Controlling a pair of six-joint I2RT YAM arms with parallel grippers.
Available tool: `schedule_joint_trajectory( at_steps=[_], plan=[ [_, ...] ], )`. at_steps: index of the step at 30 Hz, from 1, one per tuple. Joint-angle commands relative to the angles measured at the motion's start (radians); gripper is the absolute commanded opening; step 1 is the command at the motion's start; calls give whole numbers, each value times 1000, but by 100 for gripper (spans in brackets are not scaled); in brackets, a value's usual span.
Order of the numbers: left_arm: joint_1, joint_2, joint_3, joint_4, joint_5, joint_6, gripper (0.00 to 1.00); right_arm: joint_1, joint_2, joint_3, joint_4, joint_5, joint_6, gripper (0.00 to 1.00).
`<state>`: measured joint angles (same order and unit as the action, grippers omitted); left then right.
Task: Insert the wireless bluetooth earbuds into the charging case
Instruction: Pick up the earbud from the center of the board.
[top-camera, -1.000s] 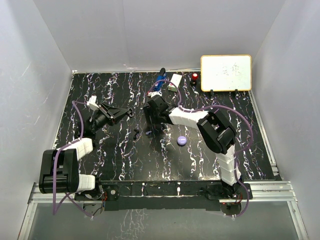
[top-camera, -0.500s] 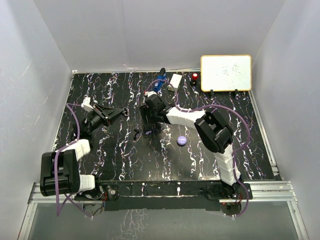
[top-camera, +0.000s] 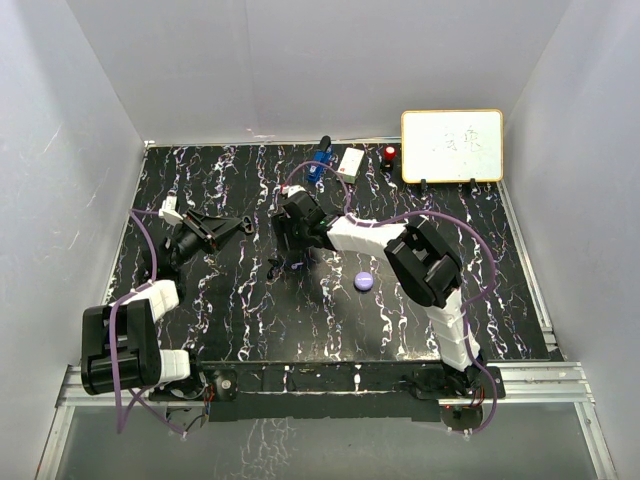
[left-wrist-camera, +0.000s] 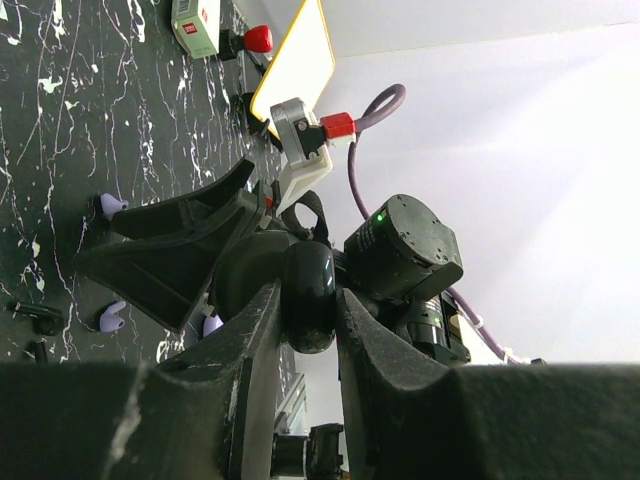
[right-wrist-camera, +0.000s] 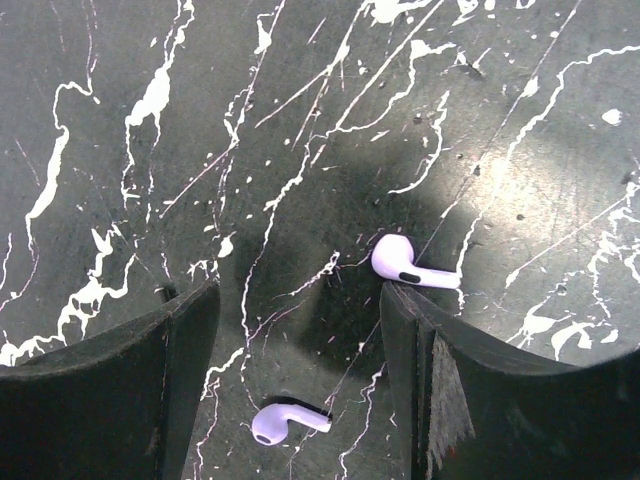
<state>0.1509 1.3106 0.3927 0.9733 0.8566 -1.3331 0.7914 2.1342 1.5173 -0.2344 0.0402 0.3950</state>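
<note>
Lavender earbuds (right-wrist-camera: 415, 268) lie loose on the dark marbled surface (right-wrist-camera: 120, 100), one just beside a tip of the right fingers (right-wrist-camera: 110, 380), a second earbud (right-wrist-camera: 285, 420) in their spread gap, likely lined up for a pick. The left fingers (left-wrist-camera: 250, 380) pinch a black rounded piece (left-wrist-camera: 310, 295), perhaps the case held ready; its outline is mostly hidden, so I cannot tell.

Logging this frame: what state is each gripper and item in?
left gripper, shut on a black rounded piece.
right gripper, open above the lavender earbuds.
lavender earbuds, both loose on the table, ungrasped.
lavender puck, on the table, apparently closed.
</note>
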Motion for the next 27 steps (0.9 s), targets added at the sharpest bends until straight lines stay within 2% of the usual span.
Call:
schedule_joint_trajectory(
  at_steps=[1,9,18,27],
  plan=[
    [13,-43,-8,37,32,-7,0,14,19,47,10,-22,13,63],
    [19,-47,-10,35,35,-8,0,21,-16,36,16,-20,-1,63],
    [23,-49,-11,33,38,-6,0,22,-86,33,-41,133,-103,64],
    [25,-54,-9,26,42,-7,0,16,-74,41,-50,173,-179,62]
  ],
)
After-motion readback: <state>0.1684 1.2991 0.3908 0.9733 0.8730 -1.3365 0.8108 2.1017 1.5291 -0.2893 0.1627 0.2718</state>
